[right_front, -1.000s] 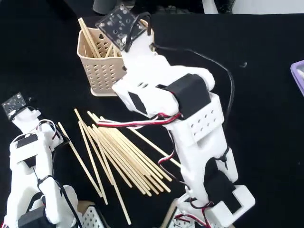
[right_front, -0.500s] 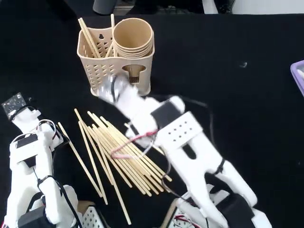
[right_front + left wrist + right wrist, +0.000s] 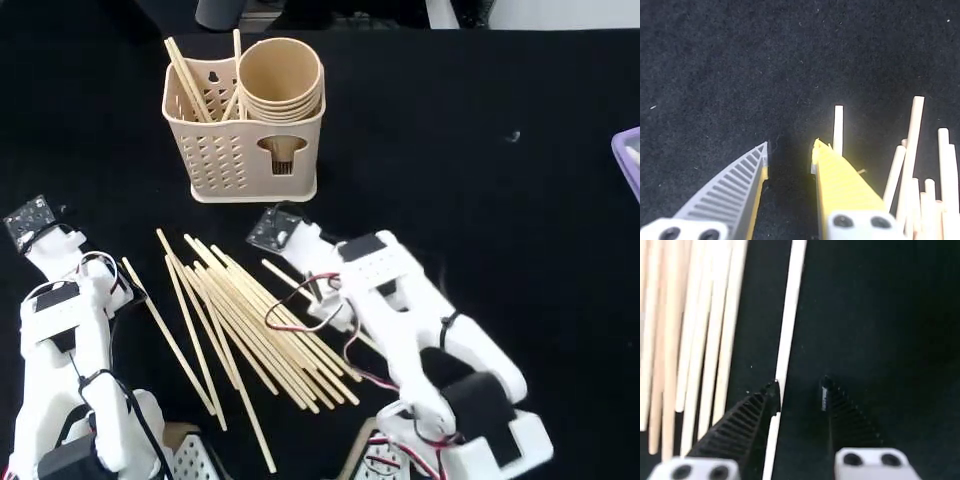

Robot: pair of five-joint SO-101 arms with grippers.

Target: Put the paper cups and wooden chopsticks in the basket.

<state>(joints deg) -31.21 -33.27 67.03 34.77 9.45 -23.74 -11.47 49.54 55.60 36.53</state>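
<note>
Chopsticks (image 3: 250,320) loose beside right gripper (image 3: 799,385) and left gripper (image 3: 790,150), both narrowly parted, empty.

white arms (image 3: 400,300) with red and black cables (image 3: 290,296).

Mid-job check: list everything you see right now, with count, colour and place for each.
basket: one, beige, upright at the far side of the table.
paper cups: one nested stack, tan, in the basket's compartment on the right in the high view; exact count unclear.
chopsticks in basket: about four, pale wood, standing in the other compartment.
loose chopsticks: a fanned pile, pale wood, flat on the table between the arms.
table: one, black.
purple object: one, at the table's edge, cut off by the frame.
left gripper: open, yellow and grey, over bare table beside chopstick ends.
right gripper: open, black, over a single chopstick beside the pile.
</note>
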